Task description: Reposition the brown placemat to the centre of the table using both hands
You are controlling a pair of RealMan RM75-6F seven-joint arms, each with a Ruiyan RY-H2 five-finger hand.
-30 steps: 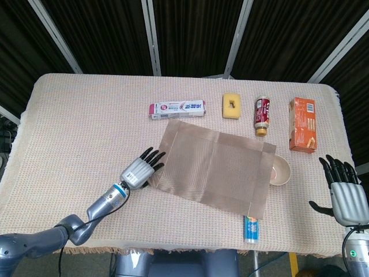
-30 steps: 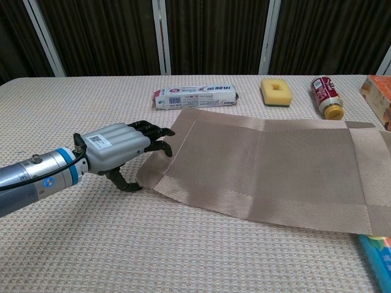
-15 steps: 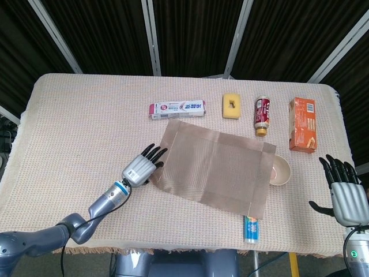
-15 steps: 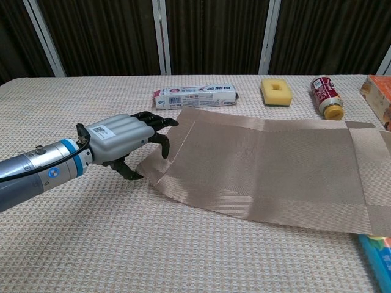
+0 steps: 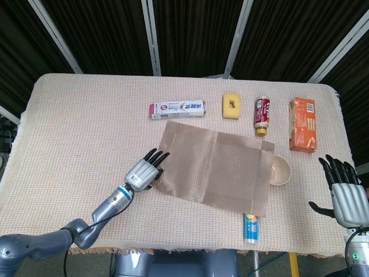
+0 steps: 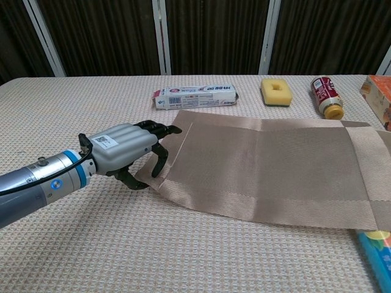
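The brown placemat [image 5: 216, 167] lies slightly right of the table's middle, turned a little askew. Its right edge rides up against a small bowl [image 5: 281, 169]. My left hand [image 5: 144, 172] is at the mat's left edge. In the chest view my left hand [image 6: 125, 149] has fingers curled over the placemat [image 6: 269, 165] and the thumb under the raised near-left corner, pinching it. My right hand [image 5: 346, 193] hovers open beyond the table's right front corner, apart from the mat and out of the chest view.
Along the far side sit a toothpaste box [image 5: 177, 108], a yellow sponge [image 5: 232, 105], a lying bottle [image 5: 263, 114] and an orange carton [image 5: 303, 124]. A blue tube [image 5: 251, 227] lies at the front edge, just below the mat's near-right corner.
My left hand has slid right and closed on the mat's left edge. The mat has shifted and turned slightly, its near-left corner lifted. The right hand has not moved.
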